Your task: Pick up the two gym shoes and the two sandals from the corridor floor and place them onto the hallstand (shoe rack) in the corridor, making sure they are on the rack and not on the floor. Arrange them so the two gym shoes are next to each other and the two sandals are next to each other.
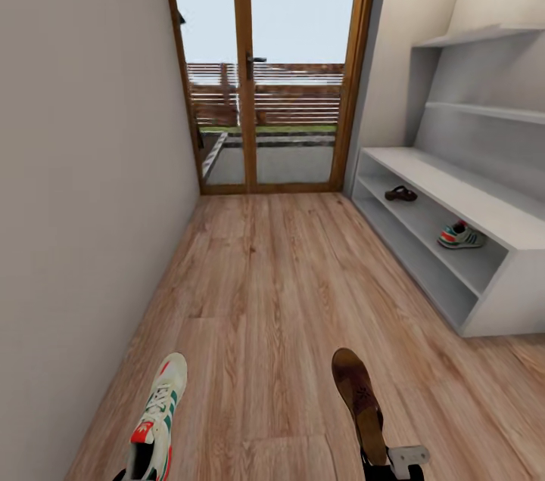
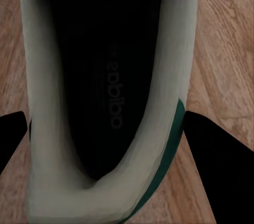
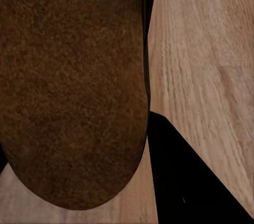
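One gym shoe point(image 1: 155, 420) is held up at the lower left of the head view, toe pointing toward the door, above the corridor floor point(image 1: 265, 299). In the left wrist view the same sneaker point(image 2: 106, 102) sits between the two black fingers point(image 2: 217, 166) of the left gripper point(image 2: 114, 150), which close against its heel sides, pinching it. At the lower right of the head view one brown sandal point(image 1: 359, 398) is carried heel-first by the right gripper point(image 1: 386, 466). The right wrist view shows the sandal's footbed point(image 3: 74, 86) lying against one black finger point(image 3: 185, 182); the other finger is mostly hidden behind it, so the grip looks closed on the heel, though that is hard to confirm.

Farther ahead on the right stands the hallstand point(image 1: 484, 216). Its upper open shelf holds the second sandal point(image 1: 400, 194) toward the door end and the second gym shoe point(image 1: 461, 236) nearer the robot, well apart from each other. A wood-framed glass door point(image 1: 265, 65) closes the corridor's end, with a plain wall point(image 1: 83, 163) on the left.
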### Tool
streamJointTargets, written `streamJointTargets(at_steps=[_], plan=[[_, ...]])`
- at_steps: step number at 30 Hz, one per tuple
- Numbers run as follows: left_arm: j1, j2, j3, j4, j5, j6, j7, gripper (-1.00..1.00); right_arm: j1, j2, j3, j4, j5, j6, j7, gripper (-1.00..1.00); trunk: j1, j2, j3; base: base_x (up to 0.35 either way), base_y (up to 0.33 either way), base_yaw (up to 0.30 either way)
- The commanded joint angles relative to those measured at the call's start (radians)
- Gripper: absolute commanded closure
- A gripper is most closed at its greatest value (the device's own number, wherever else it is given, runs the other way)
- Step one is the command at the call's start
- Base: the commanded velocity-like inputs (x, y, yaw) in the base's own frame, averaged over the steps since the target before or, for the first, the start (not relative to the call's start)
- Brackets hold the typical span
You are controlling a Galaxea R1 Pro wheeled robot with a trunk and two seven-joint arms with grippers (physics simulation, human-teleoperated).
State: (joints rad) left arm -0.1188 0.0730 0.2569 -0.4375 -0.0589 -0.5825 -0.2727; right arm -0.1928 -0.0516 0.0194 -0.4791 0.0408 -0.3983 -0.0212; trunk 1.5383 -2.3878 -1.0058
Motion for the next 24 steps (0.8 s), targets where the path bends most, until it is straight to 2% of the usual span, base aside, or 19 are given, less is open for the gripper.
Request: streamJointTargets(at_steps=[1,24], plan=[[-0.001,-0.001,0.009,0.000,-0.005,-0.002,-0.008,1.00,-0.001,-0.001,0.002,0.000,0.001,-0.002,-0.002,1.00,0.000,0.000,-0.001,0.339,0.000,0.000],[-0.001,-0.001,0.009,0.000,-0.004,-0.003,-0.008,1.00,-0.001,-0.001,0.002,0.001,0.001,-0.002,-0.003,1.00,0.000,0.000,-0.001,0.339,0.000,0.000]])
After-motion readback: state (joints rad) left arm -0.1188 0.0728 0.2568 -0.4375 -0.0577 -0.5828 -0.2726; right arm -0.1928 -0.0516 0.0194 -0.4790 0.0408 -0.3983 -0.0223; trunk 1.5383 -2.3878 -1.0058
